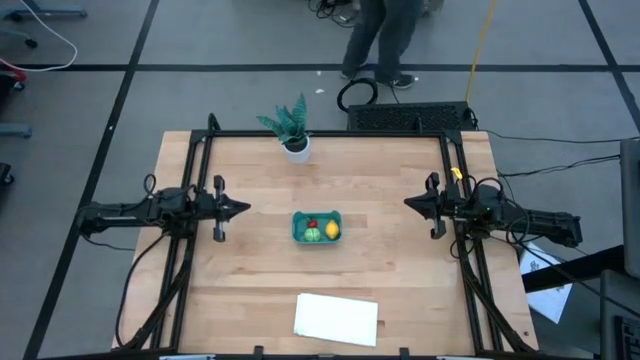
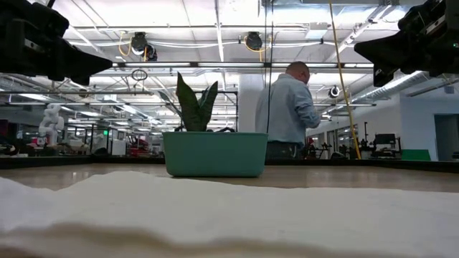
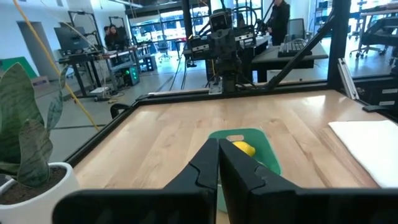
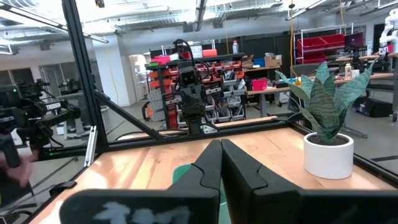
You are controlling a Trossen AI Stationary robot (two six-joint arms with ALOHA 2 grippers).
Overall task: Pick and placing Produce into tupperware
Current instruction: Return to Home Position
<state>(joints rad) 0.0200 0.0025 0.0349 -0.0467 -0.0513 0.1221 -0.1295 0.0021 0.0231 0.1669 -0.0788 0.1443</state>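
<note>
Since the red strawberry-like toy [image 1: 312, 224], round green toy [image 1: 313, 236] and yellow lemon-like toy [image 1: 332, 231] lie inside the shallow teal plastic container [image 1: 297, 228], I hold my left gripper [image 1: 243, 208] and right gripper [image 1: 408, 203] closed on nothing, raised well clear on either side of it.

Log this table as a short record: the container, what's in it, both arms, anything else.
tupperware: table centre
inside: red strawberry, green piece, yellow lemon
left gripper: jaws shut, left of tupperware, apart
right gripper: jaws shut, right of tupperware, apart
other: potted plant near one table edge; white sheet near the opposite edge
</note>
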